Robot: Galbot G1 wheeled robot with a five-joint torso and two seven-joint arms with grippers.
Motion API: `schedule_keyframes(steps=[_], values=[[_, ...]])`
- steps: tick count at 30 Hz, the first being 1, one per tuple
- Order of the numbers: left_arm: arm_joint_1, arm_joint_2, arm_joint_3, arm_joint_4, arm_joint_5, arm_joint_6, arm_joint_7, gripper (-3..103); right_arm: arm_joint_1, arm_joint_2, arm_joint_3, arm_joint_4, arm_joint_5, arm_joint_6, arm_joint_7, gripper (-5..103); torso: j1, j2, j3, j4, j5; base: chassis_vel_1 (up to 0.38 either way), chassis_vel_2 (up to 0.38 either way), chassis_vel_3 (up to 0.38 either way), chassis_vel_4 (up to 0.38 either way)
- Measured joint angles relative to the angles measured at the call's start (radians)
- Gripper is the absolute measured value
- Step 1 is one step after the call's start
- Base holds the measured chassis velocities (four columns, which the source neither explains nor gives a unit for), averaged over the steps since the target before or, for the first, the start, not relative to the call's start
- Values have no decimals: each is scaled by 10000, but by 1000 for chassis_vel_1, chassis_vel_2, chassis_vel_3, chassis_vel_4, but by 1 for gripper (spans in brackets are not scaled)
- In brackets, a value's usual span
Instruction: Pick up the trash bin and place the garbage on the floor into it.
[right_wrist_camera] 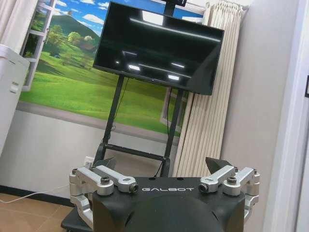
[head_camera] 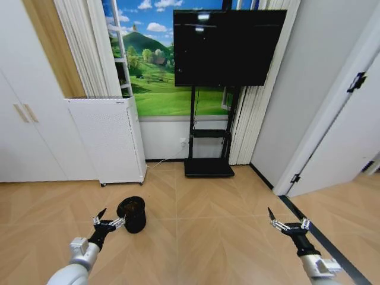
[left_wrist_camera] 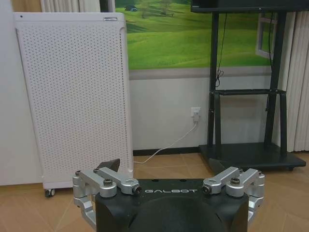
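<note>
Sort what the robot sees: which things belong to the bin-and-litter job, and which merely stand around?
Job: trash bin; left gripper, open beside it; right gripper, open.
Bystanders: white perforated appliance; television on stand; cupboard doors.

I count one trash bin (head_camera: 132, 213), one white perforated appliance (head_camera: 107, 140), one television (head_camera: 227, 46) on one stand (head_camera: 208, 148), and my two grippers: left (head_camera: 110, 218), right (head_camera: 287, 221).
</note>
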Motion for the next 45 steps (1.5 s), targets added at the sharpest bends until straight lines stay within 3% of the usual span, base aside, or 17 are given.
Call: schedule_keyframes(steps=[26, 29, 31, 33, 45], values=[[-191, -68, 225, 313, -24, -162, 200, 100, 13, 183, -94, -51, 13, 46, -41, 100, 4, -6, 0, 1, -6, 280, -258, -278, 254], [-188, -69, 223, 332, -14, -172, 196, 100, 1, 196, -91, -44, -5, 41, -28, 100, 2, -6, 0, 0, 9, 368, -363, -361, 348], [-181, -75, 216, 341, -9, -176, 191, 100, -11, 200, -88, -45, -23, 41, -24, 100, -2, -5, -3, -1, -12, 371, -376, -397, 369], [-184, -103, 194, 341, -12, -180, 69, 100, 8, 203, -93, -49, -84, 41, 68, 100, -1, -6, -2, -2, 7, 370, -370, -386, 374], [-321, -24, -179, 428, -353, -121, -534, 100, -28, -179, -13, 43, -357, -192, 759, 100, -8, -2, -5, 2, -6, 194, -216, -216, 234]])
